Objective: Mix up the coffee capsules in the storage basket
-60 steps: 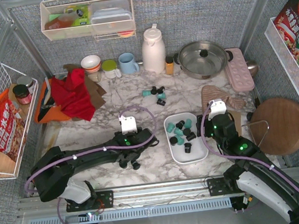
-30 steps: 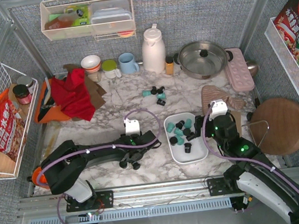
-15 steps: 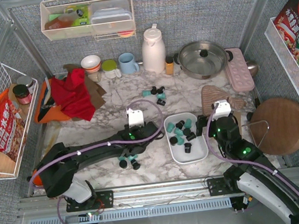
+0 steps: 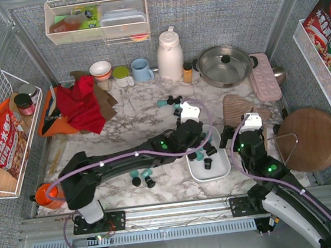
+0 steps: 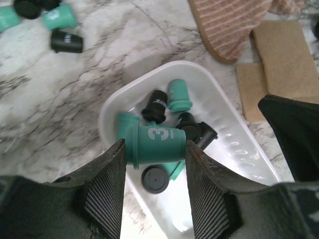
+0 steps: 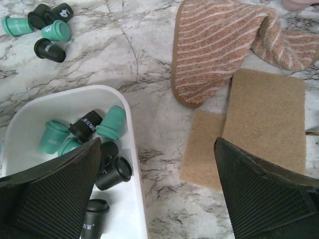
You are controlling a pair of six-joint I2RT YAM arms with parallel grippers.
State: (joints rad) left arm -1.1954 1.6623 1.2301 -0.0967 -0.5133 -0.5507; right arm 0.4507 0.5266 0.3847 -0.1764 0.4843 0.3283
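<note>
Left wrist view: left gripper (image 5: 154, 149) clamps a teal capsule (image 5: 158, 144) marked 3 above the storage basket (image 5: 239, 149), which holds mixed teal and black capsules (image 5: 172, 107). Far cluster (image 4: 173, 103) and near cluster (image 4: 141, 177) lie outside on the marble, so transfer appears unfinished; right gripper (image 6: 157, 186) stands spread, empty

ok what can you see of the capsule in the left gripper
The teal capsule is a stubby, plastic-looking, cup-shaped pod with a white 3 on its side. It lies sideways, its wider rim end to the left in the left wrist view, clamped between the padded fingers of the left gripper. It hangs over the white storage basket, above the teal and black capsules inside; whether it touches them is unclear.
</note>
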